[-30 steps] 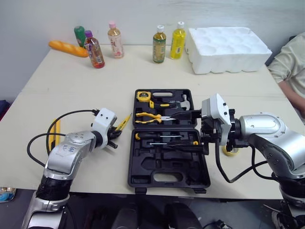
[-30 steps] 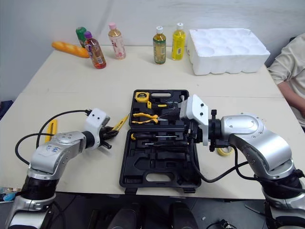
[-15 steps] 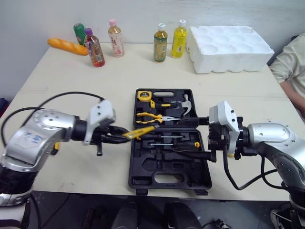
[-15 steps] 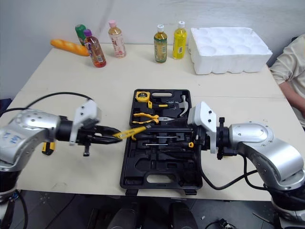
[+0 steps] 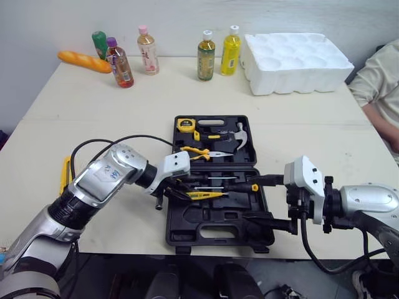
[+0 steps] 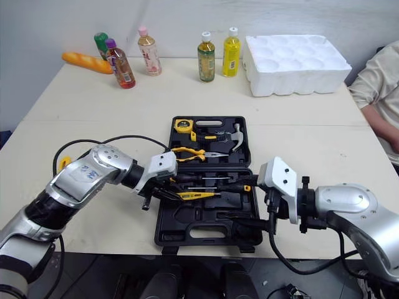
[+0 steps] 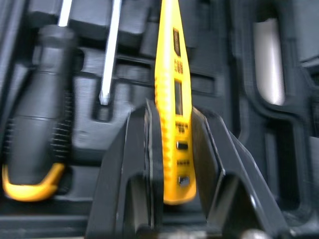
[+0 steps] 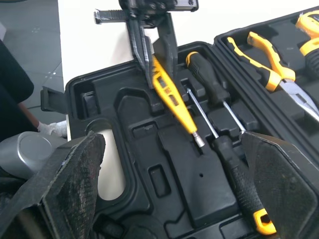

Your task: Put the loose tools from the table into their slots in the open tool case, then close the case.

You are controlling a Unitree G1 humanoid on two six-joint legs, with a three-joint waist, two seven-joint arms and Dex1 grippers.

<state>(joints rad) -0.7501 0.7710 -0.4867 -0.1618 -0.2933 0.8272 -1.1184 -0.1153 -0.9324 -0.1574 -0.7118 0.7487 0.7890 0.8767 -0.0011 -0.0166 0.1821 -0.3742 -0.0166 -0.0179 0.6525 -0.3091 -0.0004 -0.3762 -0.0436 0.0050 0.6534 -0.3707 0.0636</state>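
Observation:
The black tool case point(image 5: 218, 232) lies open at the table's front middle. My left gripper point(image 5: 177, 189) is shut on a yellow tester pen point(image 5: 203, 195), which lies low across the near half of the case, just in front of two screwdrivers point(image 5: 215, 180) in their slots; the pen point(image 7: 172, 94) shows between my fingers point(image 7: 144, 149) in the left wrist view. My right gripper point(image 5: 267, 200) is open at the case's right side, with nothing between its fingers. Pliers point(image 5: 199, 151), a hammer point(image 5: 240, 132) and a tape measure point(image 5: 186, 124) sit in the far half.
A yellow tool point(image 5: 64, 175) lies on the table left of my left arm. Several bottles point(image 5: 204, 56) and a bread loaf point(image 5: 84, 61) stand along the far edge, beside a white foam tray point(image 5: 296, 54). A person's arm point(image 5: 377, 93) is at the right edge.
My left gripper has carried the yellow tester pen from left of the case to low over its near half. My right gripper has drawn back toward the front right.

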